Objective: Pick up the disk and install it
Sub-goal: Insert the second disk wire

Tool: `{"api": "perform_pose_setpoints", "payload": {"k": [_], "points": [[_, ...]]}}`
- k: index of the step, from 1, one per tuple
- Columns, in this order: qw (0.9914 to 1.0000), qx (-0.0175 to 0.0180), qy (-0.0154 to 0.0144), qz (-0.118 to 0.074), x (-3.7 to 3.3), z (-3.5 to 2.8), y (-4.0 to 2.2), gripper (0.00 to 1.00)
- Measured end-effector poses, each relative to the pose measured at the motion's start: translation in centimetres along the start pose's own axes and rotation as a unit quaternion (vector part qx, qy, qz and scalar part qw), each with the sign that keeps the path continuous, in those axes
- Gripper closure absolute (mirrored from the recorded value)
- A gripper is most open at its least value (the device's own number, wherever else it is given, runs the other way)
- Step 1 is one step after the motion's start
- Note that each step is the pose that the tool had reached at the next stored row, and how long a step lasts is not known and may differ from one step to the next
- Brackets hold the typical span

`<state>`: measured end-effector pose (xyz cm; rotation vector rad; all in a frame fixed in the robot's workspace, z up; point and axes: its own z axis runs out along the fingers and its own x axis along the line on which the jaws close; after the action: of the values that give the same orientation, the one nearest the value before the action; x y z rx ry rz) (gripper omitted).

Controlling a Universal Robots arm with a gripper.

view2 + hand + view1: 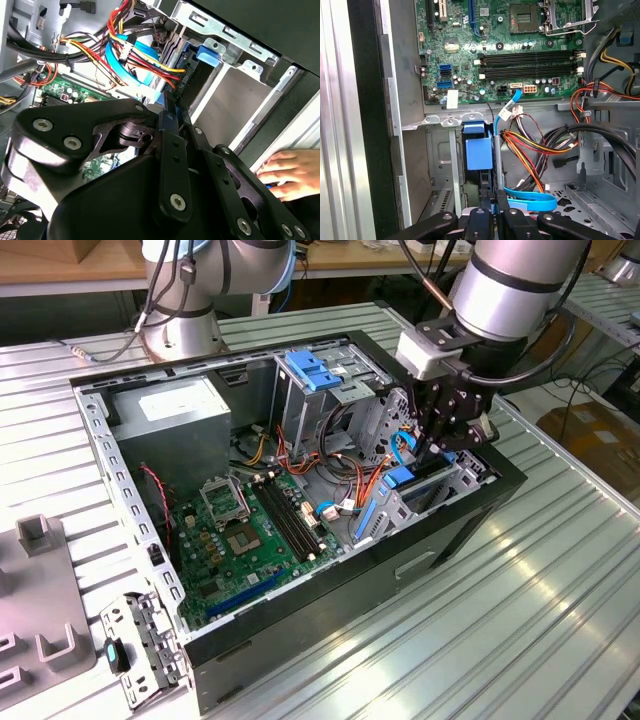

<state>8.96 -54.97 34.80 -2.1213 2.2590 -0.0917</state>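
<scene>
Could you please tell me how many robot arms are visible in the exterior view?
2. The working arm reaches down into the open computer case at the exterior view's right. The second arm stands behind the case at the exterior view's left. More could be outside the frame.

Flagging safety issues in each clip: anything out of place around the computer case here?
Yes: a person's hand rests on the case's outer edge in the second wrist view, close beside the tool working at the drive bay. Nothing looks spilled or damaged.

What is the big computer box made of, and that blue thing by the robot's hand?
The computer case looks like bare grey sheet metal: thin folded walls with punched holes and a dull shine. The blue tab on the drive bay, below the gripper, looks like moulded plastic: solid colour, smooth, soft matte surface.
</scene>
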Motion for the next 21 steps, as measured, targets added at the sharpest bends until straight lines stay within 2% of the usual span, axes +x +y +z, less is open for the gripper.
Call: {"api": "perform_pose_setpoints", "payload": {"k": [6,9,15,16,17,21], "points": [[1.00000,0.0000,0.0000,0.000,0.02,0.17,0.00,0.84],[1.00000,0.0000,0.0002,0.000,0.09,0.68,0.03,0.84],[1.00000,0.0000,-0.0003,0.000,0.12,0.74,0.03,0.83],[1.00000,0.0000,-0.0005,0.000,0.12,0.59,0.02,0.76],[1.00000,0.0000,-0.0002,0.000,0.12,0.17,-0.01,0.76],[1.00000,0.0000,-0.0002,0.000,0.13,-0.56,-0.06,0.76]]}}
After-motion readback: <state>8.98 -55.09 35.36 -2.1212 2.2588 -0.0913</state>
